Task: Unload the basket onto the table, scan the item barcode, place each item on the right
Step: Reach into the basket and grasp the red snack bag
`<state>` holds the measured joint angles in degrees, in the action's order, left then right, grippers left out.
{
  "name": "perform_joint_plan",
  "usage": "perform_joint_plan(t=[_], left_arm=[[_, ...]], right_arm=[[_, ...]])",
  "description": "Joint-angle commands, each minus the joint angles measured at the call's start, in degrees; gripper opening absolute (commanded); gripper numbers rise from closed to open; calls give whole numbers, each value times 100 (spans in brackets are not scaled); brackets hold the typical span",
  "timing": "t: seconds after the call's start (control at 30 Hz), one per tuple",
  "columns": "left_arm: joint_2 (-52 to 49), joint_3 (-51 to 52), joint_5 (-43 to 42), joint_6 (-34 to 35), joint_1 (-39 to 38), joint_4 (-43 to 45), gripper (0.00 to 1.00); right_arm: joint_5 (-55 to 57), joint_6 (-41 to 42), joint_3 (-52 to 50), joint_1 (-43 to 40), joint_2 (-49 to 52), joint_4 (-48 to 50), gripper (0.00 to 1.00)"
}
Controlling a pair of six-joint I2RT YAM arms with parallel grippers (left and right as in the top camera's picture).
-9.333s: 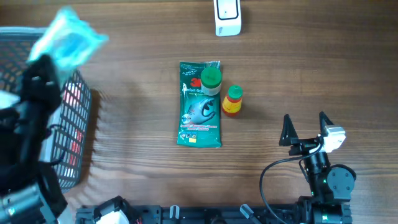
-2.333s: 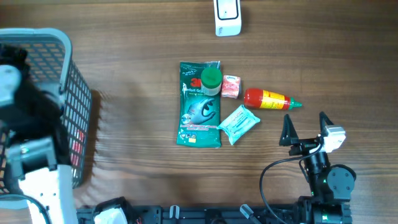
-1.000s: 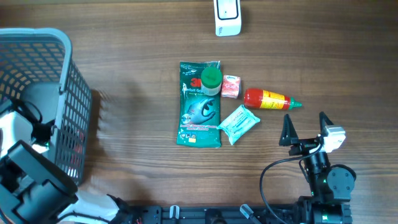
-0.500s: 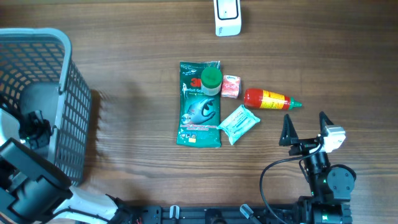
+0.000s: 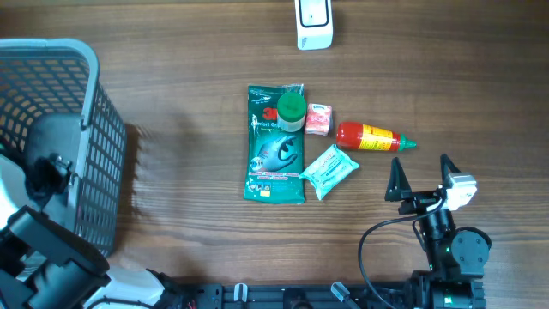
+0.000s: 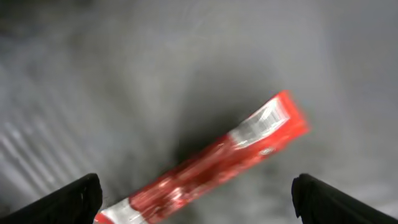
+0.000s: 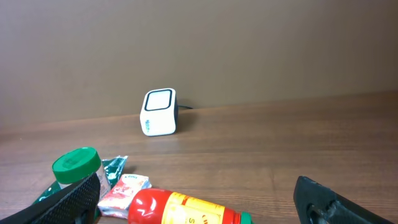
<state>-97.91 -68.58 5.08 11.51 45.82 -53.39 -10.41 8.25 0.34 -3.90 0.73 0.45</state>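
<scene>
Red packet (image 6: 211,165): is lying slantwise on a grey surface under my left wrist camera, one end raised toward the upper right; the view is blurring badly, so I am reading no print or barcode on it.
Left gripper (image 6: 199,200): is hanging above the red packet with its fingertips spread to the two bottom corners of the wrist view, wide apart and gripping nothing.
Left arm (image 5: 43,184): is reaching down inside the grey basket (image 5: 86,77) at the left edge of the table (image 5: 189,69).
Right gripper (image 5: 421,163): is resting at the near right of the table, jaws gaping wide and holding nothing, pointing toward the scanner.
Scanner (image 5: 314,23): is standing upright at the far edge, well apart from both grippers.
Green pouch (image 5: 274,146): is lying flat mid-table, with a green-capped jar (image 5: 292,110) sitting on its upper right corner.
Small pink packet (image 5: 318,120): is lying just beside the jar.
Red sauce bottle (image 5: 371,136): is lying on its side right of that packet, its green tip pointing right.
Light-blue tissue pack (image 5: 330,169): is lying tilted, touching the pouch's right edge.
</scene>
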Motion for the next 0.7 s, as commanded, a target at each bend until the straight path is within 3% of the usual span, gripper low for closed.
perform_joint_plan(t=[0.0, 0.2, 0.23, 0.3, 0.47, 0.67], left_arm=[[28, 671, 334, -212, 31, 278, 100], [28, 1294, 337, 92, 31, 752, 99], [28, 1357, 337, 94, 33, 756, 75], [31, 1357, 339, 87, 33, 802, 4], [125, 846, 407, -490, 31, 619, 4], [671, -1910, 398, -470, 31, -343, 4]], right_arm=[[11, -61, -2, -7, -46, 31, 100], [11, -61, -2, -7, -46, 28, 100], [11, -63, -2, -7, -46, 28, 100], [11, -61, -2, -7, -46, 31, 99], [11, -61, -2, -7, -46, 31, 100], [11, -59, -2, -7, -46, 28, 100]])
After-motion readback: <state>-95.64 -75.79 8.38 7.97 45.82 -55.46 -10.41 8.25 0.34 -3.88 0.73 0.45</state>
